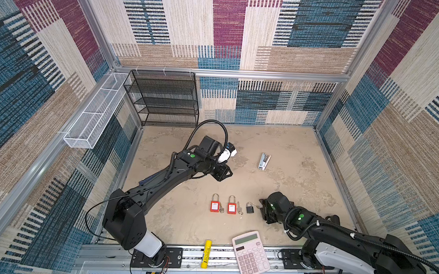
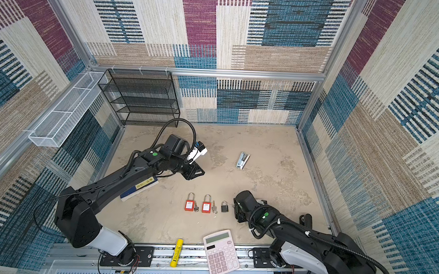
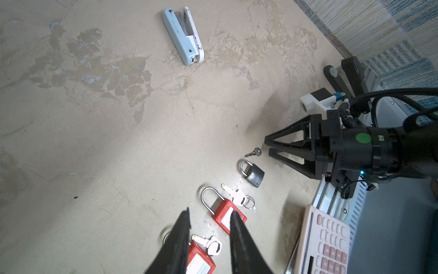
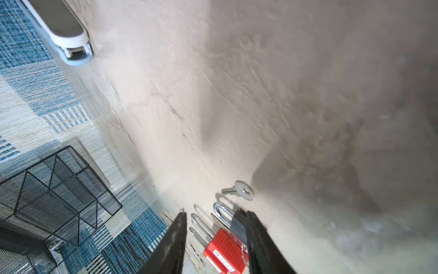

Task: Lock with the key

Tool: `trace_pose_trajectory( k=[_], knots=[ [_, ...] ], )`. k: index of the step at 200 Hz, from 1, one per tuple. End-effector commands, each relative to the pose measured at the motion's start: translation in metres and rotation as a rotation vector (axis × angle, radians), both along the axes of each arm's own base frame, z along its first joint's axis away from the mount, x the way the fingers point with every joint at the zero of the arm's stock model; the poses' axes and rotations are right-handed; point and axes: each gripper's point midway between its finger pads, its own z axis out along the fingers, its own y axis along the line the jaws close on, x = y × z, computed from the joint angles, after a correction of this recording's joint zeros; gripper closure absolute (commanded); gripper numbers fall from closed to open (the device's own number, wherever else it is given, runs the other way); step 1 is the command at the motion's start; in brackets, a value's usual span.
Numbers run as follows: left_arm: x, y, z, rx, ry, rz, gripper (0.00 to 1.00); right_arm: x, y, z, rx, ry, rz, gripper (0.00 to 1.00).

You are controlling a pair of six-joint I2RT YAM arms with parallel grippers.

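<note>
Left wrist view shows our right gripper (image 3: 267,145) part-open and empty, the key (image 3: 253,152) flat just ahead of its tips, padlock (image 3: 252,172) beside. Light, thin, slippery, we judge; we'd pinch its round head.

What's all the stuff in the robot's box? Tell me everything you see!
red padlocks: 2, red with silver loops, side by side, front middle
key bunches: 2, silver, one beside each red padlock
black padlock: 1, black, right of the red ones
small key: 1, silver, loose by the black padlock
stapler: 1, pale blue, further back
calculator: 1, pink, front edge
tube: 1, yellow, left of the calculator
book: 1, blue, under the left arm
mesh rack: 1, black, back left corner
wire basket: 1, white, left wall
table: 1, beige
left pincer: 1, black, open, empty
right pincer: 1, black, open, empty, beside the small key
</note>
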Motion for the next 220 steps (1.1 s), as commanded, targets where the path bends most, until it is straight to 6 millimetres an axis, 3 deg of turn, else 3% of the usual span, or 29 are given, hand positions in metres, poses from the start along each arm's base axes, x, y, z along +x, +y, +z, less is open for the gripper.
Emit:
trace_pose_trajectory(
  k=[1,95,220],
  knots=[
    [0.000,0.000,0.005,-0.013,0.004,0.011,0.68,0.013,0.003,0.011,-0.008,-0.066,0.026,0.55],
    [-0.002,0.002,0.003,-0.007,0.007,0.014,0.68,0.036,0.013,0.013,0.013,-0.090,0.091,0.54],
    [-0.004,0.006,0.001,0.008,0.003,0.016,0.68,0.029,0.012,-0.010,0.000,-0.007,0.102,0.50]
  ],
)
